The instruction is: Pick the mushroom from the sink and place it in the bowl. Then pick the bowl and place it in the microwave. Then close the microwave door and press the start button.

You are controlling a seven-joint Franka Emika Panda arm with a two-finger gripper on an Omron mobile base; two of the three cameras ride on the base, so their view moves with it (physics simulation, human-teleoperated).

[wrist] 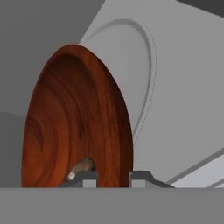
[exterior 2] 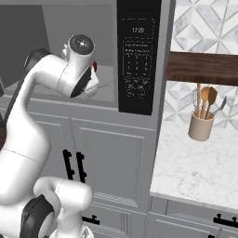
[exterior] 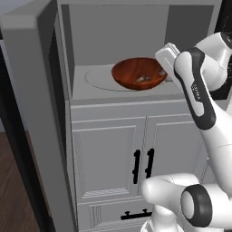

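Left base view: bowl (exterior: pixel 139 73) sits inside the open microwave (exterior: pixel 122 50), partly over the pale turntable (exterior: pixel 97 79), mushroom (exterior: pixel 144 78) inside it. Hand view: pincer (wrist: pixel 113 178) clenched on the bowl's near rim, one fingertip (wrist: pixel 85 178) inside beside the mushroom. Microwave door (exterior: pixel 27 113) stands wide open. Risk, as judged: bowl looks off-centre; letting go carelessly or pulling back while snagged could drag or tip it, spilling the mushroom.

Arm (exterior: pixel 199 90) raised, bent, reaching forward; gripper (wrist: pixel 113 178) jaws narrow, fingertips (wrist: pixel 87 178) close together, clamped.
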